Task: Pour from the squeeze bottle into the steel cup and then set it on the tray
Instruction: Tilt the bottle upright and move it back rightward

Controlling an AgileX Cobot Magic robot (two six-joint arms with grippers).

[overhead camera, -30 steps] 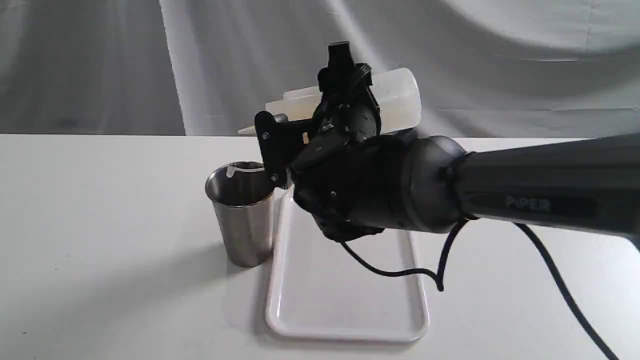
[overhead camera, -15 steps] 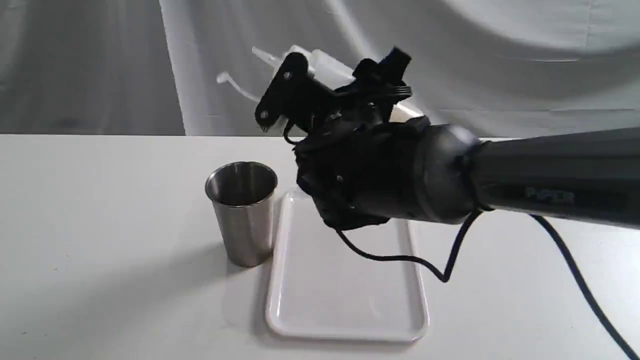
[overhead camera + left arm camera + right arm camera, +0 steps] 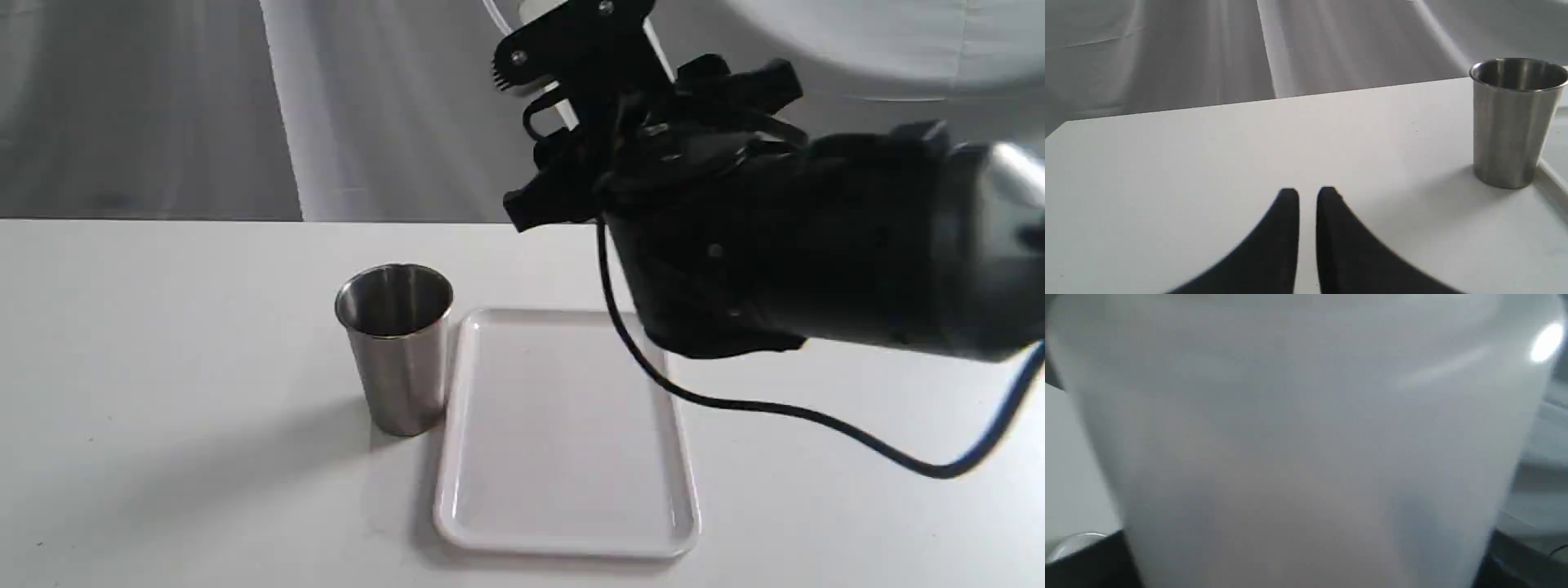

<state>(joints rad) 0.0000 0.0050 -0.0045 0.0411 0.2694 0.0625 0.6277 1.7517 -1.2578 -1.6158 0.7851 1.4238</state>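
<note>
While the black right hand (image 3: 584, 49) hangs high over the far end of the flat white rectangular plastic tray (image 3: 563, 433), its fingers are clamped on either side of the translucent whitish plastic squeeze bottle (image 3: 1306, 428), which fills the right wrist view and runs mostly off the top of the exterior view, well clear of the white surface (image 3: 163, 327). Down below, the plain brushed steel cup (image 3: 397, 359) stands upright on the surface just beside the tray's left rim. Left hand (image 3: 1307, 196) sits well above the surface, fingers drawn almost together with a thin slit between them, gripping nothing.
</note>
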